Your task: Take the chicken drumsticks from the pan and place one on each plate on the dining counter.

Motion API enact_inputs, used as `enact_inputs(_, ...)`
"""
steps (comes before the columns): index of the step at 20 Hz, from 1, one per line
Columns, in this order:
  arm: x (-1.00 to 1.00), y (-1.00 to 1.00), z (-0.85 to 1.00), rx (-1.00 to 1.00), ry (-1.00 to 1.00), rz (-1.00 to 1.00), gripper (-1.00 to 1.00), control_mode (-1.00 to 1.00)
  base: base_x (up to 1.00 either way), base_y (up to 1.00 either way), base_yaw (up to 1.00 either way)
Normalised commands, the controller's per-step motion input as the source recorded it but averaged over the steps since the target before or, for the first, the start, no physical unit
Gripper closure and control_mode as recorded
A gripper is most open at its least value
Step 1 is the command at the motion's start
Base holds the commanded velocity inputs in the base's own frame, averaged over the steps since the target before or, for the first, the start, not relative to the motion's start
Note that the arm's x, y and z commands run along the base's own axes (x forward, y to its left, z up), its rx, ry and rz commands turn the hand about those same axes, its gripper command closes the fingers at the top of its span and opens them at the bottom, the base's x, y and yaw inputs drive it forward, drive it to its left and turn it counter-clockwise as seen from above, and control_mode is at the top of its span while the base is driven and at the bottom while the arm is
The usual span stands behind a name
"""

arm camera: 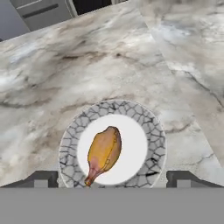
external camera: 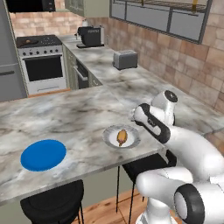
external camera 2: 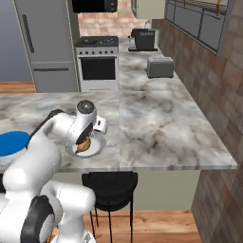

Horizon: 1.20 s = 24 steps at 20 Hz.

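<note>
Left base view: the marble surface (external camera: 65, 113) runs across the middle of the frame, and on it, right of centre, the white-grey plate (external camera: 121, 137) carries one drumstick (external camera: 122, 137) lying inside its raised rim, so the first serving looks delivered. The blue plate (external camera: 43, 155) sits bare at lower left, well apart from the other, presumably waiting for the second piece. At upper left the pan (external camera: 28, 42) rests on the stove (external camera: 40, 61), too small to say what it holds. Right base view: the arm bends over the white-grey plate (external camera 2: 97, 147) left of centre, partly covering the drumstick (external camera 2: 84, 144); the blue plate (external camera 2: 12, 142) shows at the left edge. Hand view: the camera looks straight down on the plate (arm camera: 151, 131), the drumstick (arm camera: 104, 151) lying in its smooth middle. The gripper (arm camera: 112, 178) has its tips spread wide at the bottom corners, either side of the plate and clear of the meat, which fits a piece let go rather than held.
</note>
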Motion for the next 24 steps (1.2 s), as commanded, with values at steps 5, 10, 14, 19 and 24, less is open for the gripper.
enact_inputs(5,-1.00,-0.37,0.63,-0.24,0.13,0.00,-1.00,-1.00,0.00,0.00,0.00)
enact_inputs(10,-1.00,-0.12,0.05,-0.25,0.22,0.00,-1.00,-1.00,0.00,0.00,0.00)
enact_inputs(14,-0.91,0.00,-0.01,-0.07,0.11,0.00,-1.00,-1.00,0.00,0.00,0.00)
enact_inputs(19,-0.52,0.00,0.00,-0.04,0.01,0.00,-1.00,-1.00,0.00,0.00,0.00)
enact_inputs(24,-0.53,0.00,0.00,0.00,0.00,0.00,-1.00,-1.00,0.00,0.00,0.00)
